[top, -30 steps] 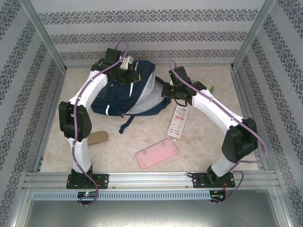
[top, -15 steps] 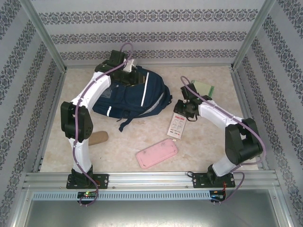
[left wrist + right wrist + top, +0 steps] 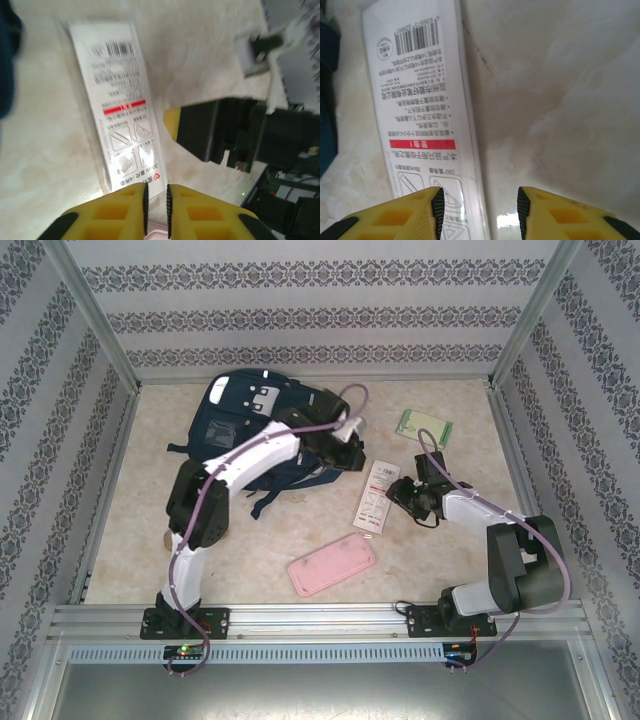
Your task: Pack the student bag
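Packing looks barely begun, judging from how much lies loose on the pale marbled table (image 3: 470,540). A long white plastic packet with a barcode and a red stripe (image 3: 377,497) rests just right of the bag, a flat pink pencil case (image 3: 332,565) sits nearer the arm bases, and a small green-and-white card (image 3: 424,426) lies well apart toward the far right. All three are outside the large navy blue fabric student bag (image 3: 240,412). Whether anything is already inside it cannot be told, nor whether its main opening is unzipped. The bag lies flat at the far left-centre of the table, its white-grey patches toward the back wall and its dark straps trailing toward the near side. Its body looks slack and wrinkled rather than stuffed. The left arm stretches across it. The left gripper (image 3: 156,200) hovers to the left of the far end of the packet, its yellow jaws almost pressed together with only a thin slit and nothing seen between them. The right gripper (image 3: 479,210) is at the packet, jaws partly open, one finger above the packet and the other above bare table; contact cannot be told. The likely step in hand is picking up this packet.
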`<control>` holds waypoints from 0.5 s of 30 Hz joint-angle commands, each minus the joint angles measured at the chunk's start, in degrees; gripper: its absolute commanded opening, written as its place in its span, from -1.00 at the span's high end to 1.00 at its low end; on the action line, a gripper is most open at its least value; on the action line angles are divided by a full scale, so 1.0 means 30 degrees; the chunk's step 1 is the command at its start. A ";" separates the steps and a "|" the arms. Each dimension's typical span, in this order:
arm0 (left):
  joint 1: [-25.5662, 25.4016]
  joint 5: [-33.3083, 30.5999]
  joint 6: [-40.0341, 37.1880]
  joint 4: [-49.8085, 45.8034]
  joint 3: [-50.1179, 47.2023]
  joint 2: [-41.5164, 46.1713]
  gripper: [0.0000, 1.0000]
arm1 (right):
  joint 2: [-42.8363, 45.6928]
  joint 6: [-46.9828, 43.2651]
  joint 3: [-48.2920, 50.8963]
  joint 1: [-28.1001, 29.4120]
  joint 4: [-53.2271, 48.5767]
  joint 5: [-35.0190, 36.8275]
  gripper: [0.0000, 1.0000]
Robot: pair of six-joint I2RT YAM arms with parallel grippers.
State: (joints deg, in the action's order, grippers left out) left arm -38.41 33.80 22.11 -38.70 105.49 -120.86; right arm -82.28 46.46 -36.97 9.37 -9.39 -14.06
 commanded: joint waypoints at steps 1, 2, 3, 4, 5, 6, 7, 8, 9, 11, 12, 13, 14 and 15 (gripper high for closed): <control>-0.0353 -0.0494 0.0174 0.0211 -0.0389 -0.1378 0.69 | -0.0966 0.0364 0.0222 -0.0283 0.2087 -0.1673 0.09; -0.0476 -0.0794 0.0176 0.0124 -0.0391 -0.1668 0.72 | -0.1211 0.0364 0.0239 -0.0309 0.2338 -0.1853 0.09; -0.0538 -0.1064 0.0162 0.0068 -0.0443 -0.1909 0.75 | -0.1359 0.0364 0.0253 -0.0309 0.2517 -0.1887 0.09; -0.0555 -0.1199 0.0229 0.0110 -0.0572 -0.2156 0.76 | -0.1512 0.0349 0.0283 -0.0309 0.2668 -0.1888 0.09; -0.0551 -0.1325 0.0348 0.0220 -0.0741 -0.2434 0.77 | -0.1641 0.0335 0.0309 -0.0309 0.2775 -0.1909 0.09; -0.0555 -0.1396 0.0424 0.0271 -0.0868 -0.2641 0.78 | -0.1783 0.0306 0.0284 -0.0309 0.2825 -0.1971 0.09; -0.0557 -0.1553 0.0451 0.0221 -0.0954 -0.2916 0.78 | -0.1963 0.0271 0.0264 -0.0309 0.2935 -0.2074 0.09; -0.0530 -0.1735 0.0433 0.0161 -0.0989 -0.3126 0.80 | -0.2102 0.0244 0.0242 -0.0309 0.2950 -0.2141 0.09; -0.0569 -0.1917 0.0454 0.0127 -0.1045 -0.3255 0.81 | -0.2201 0.0247 0.0197 -0.0309 0.2974 -0.2221 0.09; -0.0580 -0.2180 0.0512 0.0210 -0.1221 -0.3545 0.82 | -0.2389 0.0252 0.0191 -0.0309 0.3123 -0.2449 0.09; -0.0560 -0.2168 0.0543 0.0258 -0.1240 -0.3652 0.82 | -0.2448 0.0275 0.0187 -0.0309 0.3129 -0.2515 0.09; -0.0584 -0.2061 0.0593 0.0258 -0.1225 -0.3864 0.82 | -0.2484 0.0268 0.0193 -0.0297 0.3186 -0.2614 0.09; -0.0584 -0.1871 0.0625 0.0244 -0.1152 -0.4069 0.83 | -0.2549 0.0253 0.0195 -0.0280 0.3257 -0.2700 0.10; -0.0612 -0.1742 0.0679 0.0291 -0.1122 -0.4177 0.82 | -0.2589 0.0293 0.0230 -0.0280 0.3393 -0.2859 0.10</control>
State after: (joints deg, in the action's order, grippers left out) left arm -40.01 29.02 23.14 -38.20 102.15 -131.66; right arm -87.94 46.81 -36.88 8.34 -2.68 -20.08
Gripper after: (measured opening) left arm 0.090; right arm 0.452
